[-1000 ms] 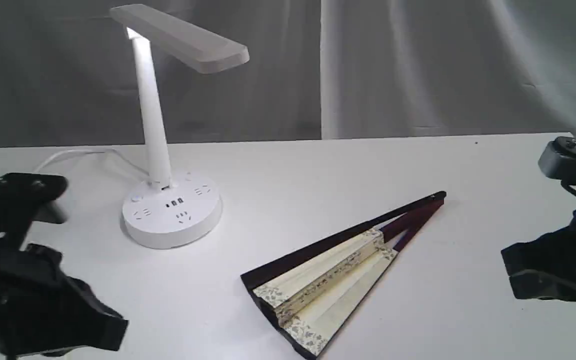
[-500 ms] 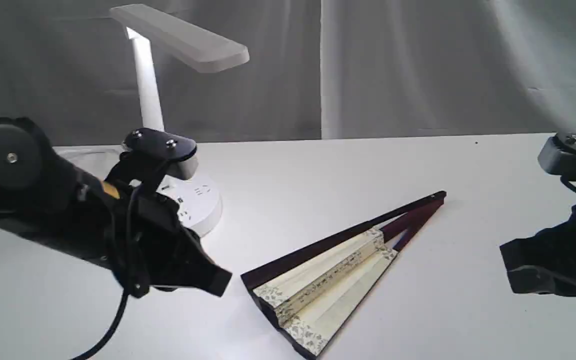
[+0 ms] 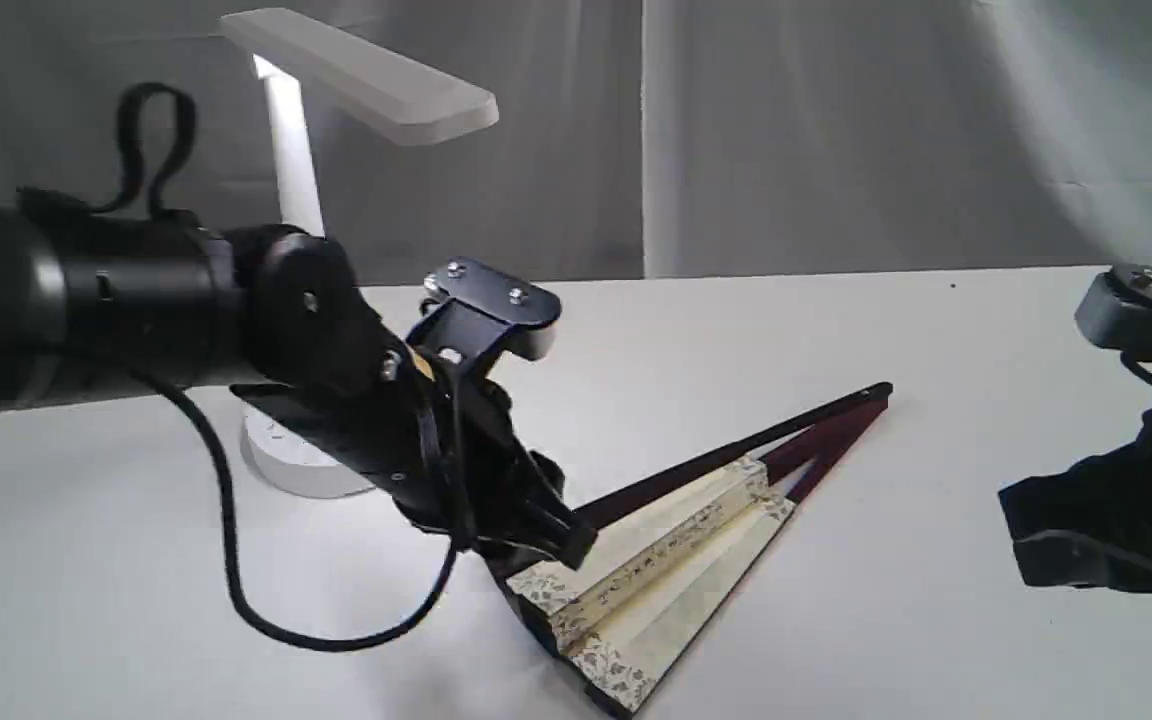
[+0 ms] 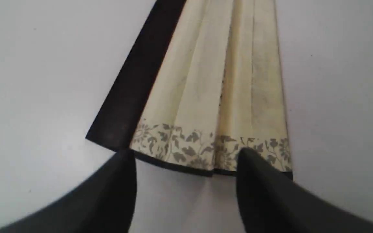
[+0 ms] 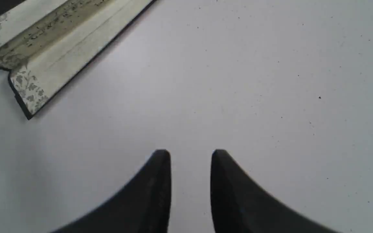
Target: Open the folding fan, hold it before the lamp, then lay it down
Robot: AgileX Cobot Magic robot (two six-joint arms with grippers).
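Desk (image 3: 836,330): white, flat, grey curtain behind.

Lamp (image 3: 356,75): white, stands rear-left on desk. Flat head slants out toward the right, stem upright w/ slight lean. Round base mostly hidden behind L arm.

Folding fan (image 3: 676,560): lies flat on desk, centre-right in ext. view, apart from lamp base. Only partly spread, a narrow wedge. Wide end nearer camera, pivot end points away to the right. Cream pleats, grey floral border, dark outer stick along upper edge, maroon ribs toward pivot. A few pleats show in L wrist view (image 4: 206,97). R wrist view catches only the wide end (image 5: 53,38).

L hand (image 3: 556,535): reaches across from the left, angled down at fan's wide end. Jaws about half open, nothing between them. In L wrist view (image 4: 186,158) one tip sits by the dark stick's end and the other overlaps the border edge. Contact w/ paper: can't tell.

R hand (image 3: 1026,550): at far right edge, well apart from fan. R wrist view (image 5: 191,155) shows fingers parted by a narrow gap over bare desk, holding nothing.

Black cable (image 3: 236,560): loops from L arm down onto desk.
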